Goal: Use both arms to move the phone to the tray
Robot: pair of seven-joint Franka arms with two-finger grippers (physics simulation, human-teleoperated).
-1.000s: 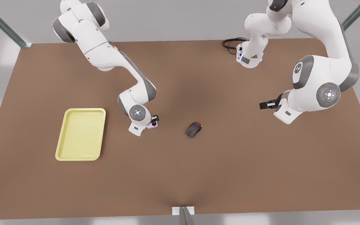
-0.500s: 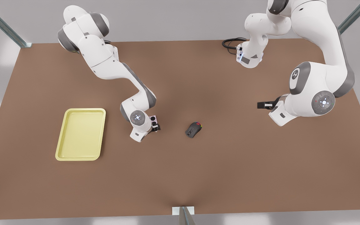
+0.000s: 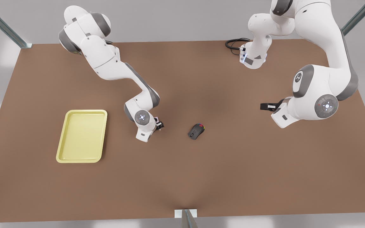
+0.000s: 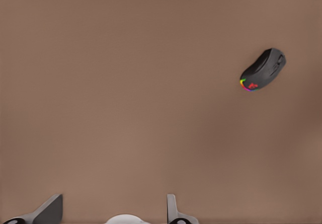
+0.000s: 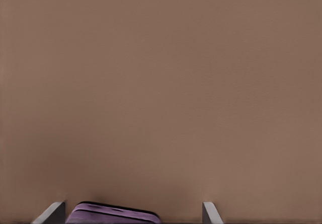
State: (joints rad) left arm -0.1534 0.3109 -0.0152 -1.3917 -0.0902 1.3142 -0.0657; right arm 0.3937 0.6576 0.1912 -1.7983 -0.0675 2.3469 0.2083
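1. No readable text, number or brand name is seen anywhere on the table (image 3: 182, 177).
2. A small white emblem is made out on the grey joint cap of the arm (image 3: 298, 77) standing to the front view's right of the mouse (image 3: 196, 131); it cannot be read as letters.
3. Round marks with a lit centre are noted on the wrist discs of both arms, but no characters are resolved in them.
4. A red accent and coloured edge lights are shown on the mouse in the left wrist view; no logo is legible there.
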